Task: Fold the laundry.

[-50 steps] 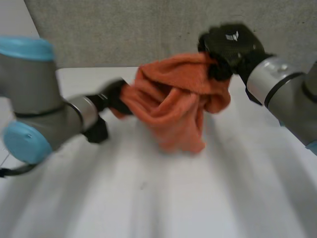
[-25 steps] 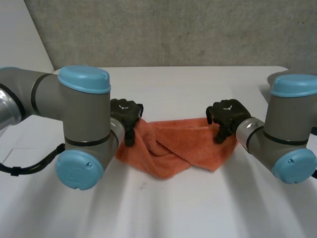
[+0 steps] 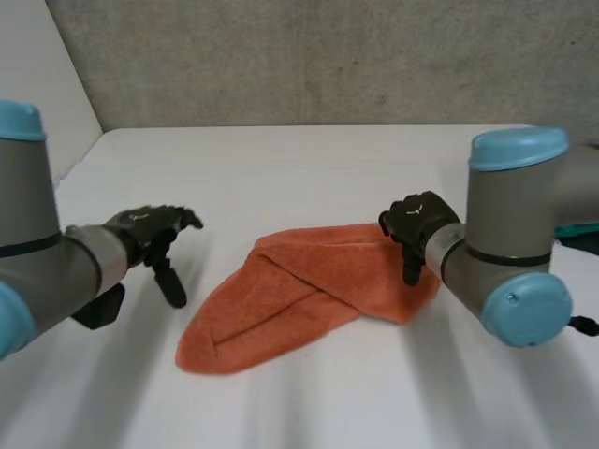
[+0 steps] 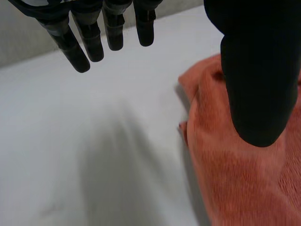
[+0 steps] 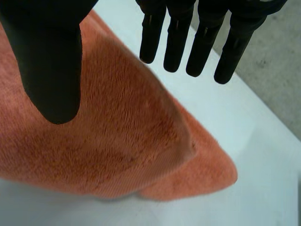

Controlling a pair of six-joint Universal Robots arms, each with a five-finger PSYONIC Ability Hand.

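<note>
An orange towel (image 3: 299,290) lies folded over on the white table (image 3: 309,168), its long shape running from near front left to the right. My left hand (image 3: 150,229) is open, clear of the cloth and to its left. In its wrist view the fingers (image 4: 89,37) hang straight over bare table and the thumb (image 4: 256,70) is above the towel (image 4: 235,179) edge. My right hand (image 3: 416,224) is open just above the towel's right end. Its wrist view has straight fingers (image 5: 188,37) and thumb (image 5: 49,56) over the towel (image 5: 113,141) corner, holding nothing.
A grey wall (image 3: 309,56) stands behind the table's far edge. A teal object (image 3: 580,234) sits at the far right beside my right arm. Bare table lies in front of and behind the towel.
Both hands lowered the towel from the air onto the table and let go of it. The left hand then drew away to the left. The towel spread out flatter.
</note>
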